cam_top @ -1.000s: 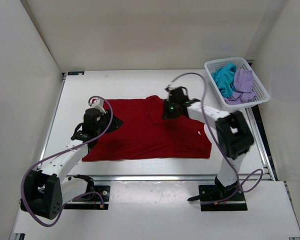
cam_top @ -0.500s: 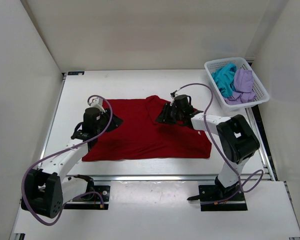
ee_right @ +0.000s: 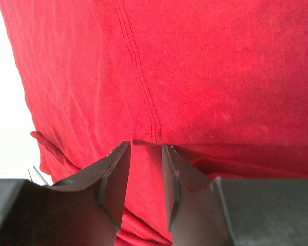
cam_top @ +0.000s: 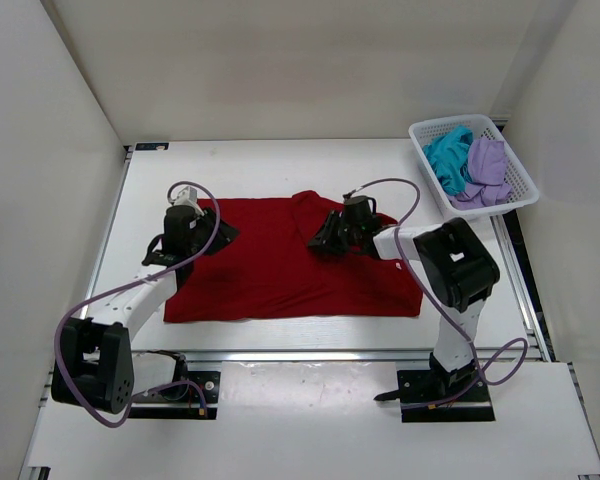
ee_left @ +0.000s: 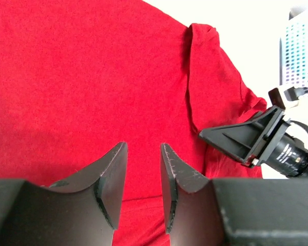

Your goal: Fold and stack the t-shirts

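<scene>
Three t-shirts are in view. One dark red t-shirt (cam_top: 280, 275) lies spread flat in the middle of the white surface (cam_top: 260, 165), its collar (cam_top: 305, 200) toward the right. One teal t-shirt (cam_top: 443, 155) and one lavender t-shirt (cam_top: 487, 165) sit crumpled in a white mesh basket (cam_top: 520, 182) at the far right corner.

Our left pincer (cam_top: 202, 232) hangs over the red shirt's left end. Its jaws stand a narrow gap apart with nothing between them. Our right pincer (cam_top: 325, 238) is low over the shirt by the folded sleeve, jaws also narrowly apart. Its tips meet a folded edge (ee_right: 195, 143) beside a double-stitched seam (ee_right: 141, 77). We cannot tell whether any cloth is caught.

We judge the shirt light, limp and not slippery. It will sag and wrinkle wherever it is unsupported, so we would pinch it at the hems, seams or shoulder edges, both ends at once.

Bare surface lies beyond the shirt and in a strip on the left. The shirt's near side runs close to the front edge of the surface. Walls close in on three sides, and the basket limits reach on the right.
</scene>
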Robot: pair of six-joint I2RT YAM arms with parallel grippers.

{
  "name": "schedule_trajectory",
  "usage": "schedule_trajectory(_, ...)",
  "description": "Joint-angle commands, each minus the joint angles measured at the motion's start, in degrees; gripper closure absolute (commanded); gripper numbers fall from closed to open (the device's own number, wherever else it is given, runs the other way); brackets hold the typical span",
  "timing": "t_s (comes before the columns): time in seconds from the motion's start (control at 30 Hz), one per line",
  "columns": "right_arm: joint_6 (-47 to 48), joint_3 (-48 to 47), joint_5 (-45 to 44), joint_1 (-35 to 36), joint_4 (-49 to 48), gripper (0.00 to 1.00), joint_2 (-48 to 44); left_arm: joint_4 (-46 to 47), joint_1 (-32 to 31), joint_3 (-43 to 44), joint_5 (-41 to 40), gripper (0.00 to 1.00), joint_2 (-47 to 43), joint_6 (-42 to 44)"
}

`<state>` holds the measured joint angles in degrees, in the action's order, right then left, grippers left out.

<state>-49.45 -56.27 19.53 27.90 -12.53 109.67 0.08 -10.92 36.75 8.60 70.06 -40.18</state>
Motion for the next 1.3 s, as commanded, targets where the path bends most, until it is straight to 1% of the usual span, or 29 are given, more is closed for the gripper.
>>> schedule_trajectory(0.0,-1.35,-2.26,-1.25,-0.39,-1.27,0.70,1.16,2.03,0.46,1.92,-0.42,0.57,-0.28,-0.33)
schedule_trajectory(0.2,-1.26,-4.46,-0.99,-0.39,-0.21,0.72,3.09,2.21,0.81,2.18,-0.25,0.57,0.08,-0.60)
schedule_trajectory(0.33,-1.09,-5.34,-0.28,0.05,0.31,0.82,2.92,1.77,0.46,2.62,0.01,0.57,0.69,-0.51)
schedule_trajectory(0.37,-1.09,-5.43,0.15,-0.30,0.58,0.83,3.01,2.03,0.46,2.45,-0.16,0.57,0.43,-0.42)
schedule_trajectory(0.47,-0.74,-6.04,0.16,-0.22,1.81,0.83,2.66,2.03,0.37,2.53,-0.08,0.57,0.34,-0.59)
schedule_trajectory(0.67,-1.00,-6.04,2.00,-0.48,0.15,0.79,3.27,1.77,0.20,2.19,0.71,0.57,0.51,-0.07)
schedule_trajectory(0.73,-0.21,-6.83,1.57,-0.57,0.75,0.83,3.27,2.03,-0.07,2.10,0.98,0.57,0.25,-0.51)
schedule_trajectory(0.77,-0.21,-7.10,1.22,-0.48,1.54,0.88,3.62,1.95,-0.33,2.10,0.54,0.57,-0.27,-0.51)
schedule_trajectory(0.8,-0.29,-7.27,1.47,-0.22,1.98,0.91,3.71,1.77,-0.42,2.10,0.10,0.57,-0.45,-0.34)
schedule_trajectory(0.9,-0.29,-7.81,1.83,-0.65,1.90,0.92,4.16,1.68,0.02,1.57,0.36,0.58,0.07,-0.16)
schedule_trajectory(0.97,-0.12,-7.80,1.74,-0.57,1.55,0.91,4.15,1.24,0.28,1.75,-0.08,0.58,0.16,-0.16)
schedule_trajectory(1.13,0.23,-8.94,1.83,-0.74,2.34,0.74,5.38,0.54,1.77,3.32,-0.43,0.57,1.30,0.81)
schedule_trajectory(1.2,0.06,-9.03,2.08,-0.74,2.69,0.72,6.08,0.36,1.69,3.85,-1.04,0.57,1.83,0.81)
schedule_trajectory(1.27,0.15,-9.29,2.00,-0.83,2.51,0.72,6.00,0.36,2.04,4.03,-1.04,0.57,2.35,0.81)
